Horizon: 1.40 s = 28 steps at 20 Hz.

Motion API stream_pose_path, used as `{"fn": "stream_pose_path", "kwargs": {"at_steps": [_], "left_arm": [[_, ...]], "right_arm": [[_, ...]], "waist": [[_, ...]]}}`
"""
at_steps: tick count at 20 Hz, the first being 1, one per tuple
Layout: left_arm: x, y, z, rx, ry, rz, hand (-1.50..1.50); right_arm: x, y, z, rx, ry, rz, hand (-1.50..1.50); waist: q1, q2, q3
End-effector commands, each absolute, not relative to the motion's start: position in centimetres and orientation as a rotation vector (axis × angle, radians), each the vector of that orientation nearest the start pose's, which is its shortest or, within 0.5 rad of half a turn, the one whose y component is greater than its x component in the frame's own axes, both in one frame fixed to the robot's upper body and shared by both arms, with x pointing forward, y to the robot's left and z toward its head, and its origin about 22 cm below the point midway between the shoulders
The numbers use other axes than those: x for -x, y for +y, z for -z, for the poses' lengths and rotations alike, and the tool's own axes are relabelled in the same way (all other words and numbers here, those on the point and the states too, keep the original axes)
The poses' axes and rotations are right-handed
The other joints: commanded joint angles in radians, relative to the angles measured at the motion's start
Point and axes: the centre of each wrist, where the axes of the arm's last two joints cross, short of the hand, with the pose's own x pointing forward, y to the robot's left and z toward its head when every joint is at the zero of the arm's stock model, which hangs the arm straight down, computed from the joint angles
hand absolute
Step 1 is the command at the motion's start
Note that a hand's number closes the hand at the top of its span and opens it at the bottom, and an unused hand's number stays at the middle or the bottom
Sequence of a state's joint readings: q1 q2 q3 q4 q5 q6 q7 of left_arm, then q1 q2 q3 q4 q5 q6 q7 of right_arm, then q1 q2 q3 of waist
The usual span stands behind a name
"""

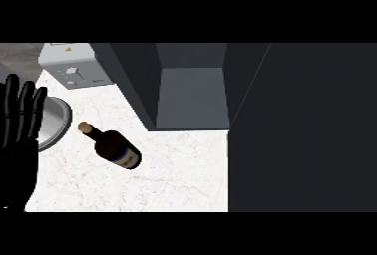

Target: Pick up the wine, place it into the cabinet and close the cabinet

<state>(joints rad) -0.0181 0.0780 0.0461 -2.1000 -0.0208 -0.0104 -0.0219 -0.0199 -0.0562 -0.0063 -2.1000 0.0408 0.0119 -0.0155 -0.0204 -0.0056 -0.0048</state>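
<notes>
A dark wine bottle [114, 146] with a tan cork end and a label near its base stands on the white marble counter [177, 174], left of centre. Behind it the dark cabinet [190, 97] is open, its grey shelf bare, and its door [302, 129] swings out along the right side. My left hand [21, 117] rests open at the left edge, fingers up, well apart from the bottle. The right hand does not show.
A grey toaster-like appliance [74, 64] sits at the back left. A round metal plate or pan [53, 124] lies partly behind my left hand. The cabinet's left wall [136, 84] stands close behind the bottle.
</notes>
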Motion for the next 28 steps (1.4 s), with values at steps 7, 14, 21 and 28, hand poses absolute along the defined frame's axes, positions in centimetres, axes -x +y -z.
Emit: {"fn": "stream_pose_path", "kwargs": {"at_steps": [7, 14, 21, 28], "left_arm": [[-21.7, 19.2, -11.5, 0.842, -1.934, 0.471, -1.50], [-18.3, 22.7, -13.6, 1.092, -1.748, 0.530, -1.50], [-15.4, 25.0, -17.5, 1.093, -1.720, 0.524, -1.50], [-14.6, 24.2, -18.4, 1.122, -1.725, 0.515, -1.50]], "right_arm": [[-19.6, -21.0, -11.9, -0.212, -2.021, -0.239, -1.50], [-16.3, -21.8, -14.6, -0.266, -1.970, -0.245, -1.50], [-14.7, -21.9, -18.1, -0.278, -1.965, -0.227, -1.50], [-14.5, -22.0, -18.8, -0.271, -1.981, -0.241, -1.50]], "waist": [[-0.029, 0.014, 0.002], [0.022, 0.001, 0.004], [0.029, 0.003, 0.004], [0.024, 0.004, 0.005]]}}
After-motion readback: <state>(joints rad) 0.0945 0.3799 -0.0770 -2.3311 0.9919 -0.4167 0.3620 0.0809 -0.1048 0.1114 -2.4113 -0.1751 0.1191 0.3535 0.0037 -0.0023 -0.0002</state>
